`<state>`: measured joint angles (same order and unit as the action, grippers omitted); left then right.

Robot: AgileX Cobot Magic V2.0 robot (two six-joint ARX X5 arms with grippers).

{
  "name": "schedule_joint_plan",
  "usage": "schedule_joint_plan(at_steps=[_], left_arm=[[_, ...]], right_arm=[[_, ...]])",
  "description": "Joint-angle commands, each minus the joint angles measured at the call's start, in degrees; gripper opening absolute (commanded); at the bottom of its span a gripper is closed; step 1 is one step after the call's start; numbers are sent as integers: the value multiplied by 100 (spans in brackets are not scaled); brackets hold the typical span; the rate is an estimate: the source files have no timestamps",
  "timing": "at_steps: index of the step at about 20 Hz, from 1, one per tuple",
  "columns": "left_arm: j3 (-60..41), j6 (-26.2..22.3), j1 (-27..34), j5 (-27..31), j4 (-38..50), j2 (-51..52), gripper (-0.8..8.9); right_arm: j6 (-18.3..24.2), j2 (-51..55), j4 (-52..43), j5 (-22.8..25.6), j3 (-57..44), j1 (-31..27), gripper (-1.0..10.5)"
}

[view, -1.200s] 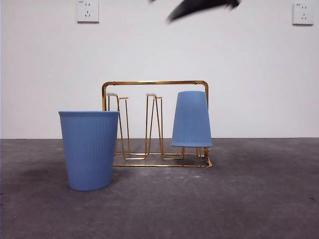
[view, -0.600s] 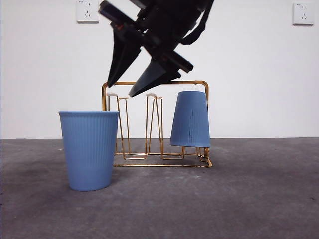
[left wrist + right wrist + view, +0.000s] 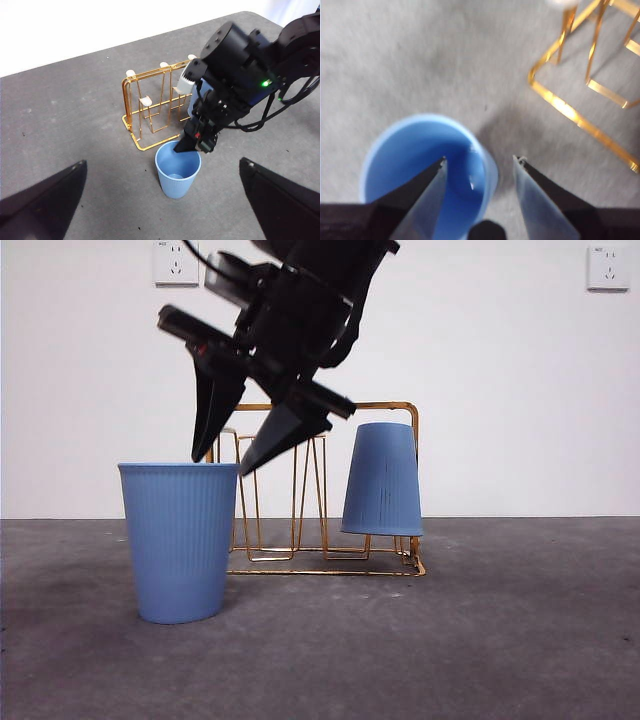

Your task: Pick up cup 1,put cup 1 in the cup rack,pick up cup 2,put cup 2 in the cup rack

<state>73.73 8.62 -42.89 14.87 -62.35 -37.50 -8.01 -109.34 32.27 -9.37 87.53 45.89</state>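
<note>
Above the upright blue cup (image 3: pixel 180 540) the right gripper (image 3: pixel 225 462) hangs with its jaws spread, holding nothing. One jaw points into the cup's open mouth and the other is outside the rim, on the side toward the cup rack (image 3: pixel 312 490). This cup stands on the grey counter (image 3: pixel 500 640), just beside the rack and nearer to the front edge. A second blue cup (image 3: pixel 384 480) sits upside down on the prongs at one end of the gold rack. The left gripper (image 3: pixel 160 200) waits high above the counter, well apart from the cups, with its jaws wide apart and empty.
</note>
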Motion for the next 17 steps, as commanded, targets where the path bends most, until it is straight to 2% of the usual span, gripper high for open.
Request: schedule_joint_plan(at_steps=[1, 3, 4, 5, 6, 8, 12, 15, 17], left_arm=[[-35, 15, 11, 15, 28, 15, 534], [-35, 17, 11, 13, 31, 15, 534], [-35, 22, 11, 13, 33, 15, 534], [-35, 39, 11, 13, 52, 15, 534], [-35, 39, 11, 2, 101, 15, 534], [-35, 111, 11, -168, 299, 15, 534], [-35, 280, 11, -870, 1145, 15, 534], [-35, 492, 11, -1268, 1825, 15, 534], [-35, 654, 11, -1530, 2540, 15, 534]], right_arm=[[-37, -251, 111, -4, -2, 31, 225], [-37, -334, 146, 0, -4, 31, 215], [-37, -343, 140, 2, -4, 31, 175], [-37, -343, 120, 2, -4, 31, 54], [-35, -343, 94, 0, -4, 31, -18], [-39, -343, 120, 0, -4, 28, -11], [-39, -188, 105, 2, -4, 28, -12], [-37, 586, -168, 90, -2, 28, -12], [-37, 1467, -369, 326, -2, 26, -12]])
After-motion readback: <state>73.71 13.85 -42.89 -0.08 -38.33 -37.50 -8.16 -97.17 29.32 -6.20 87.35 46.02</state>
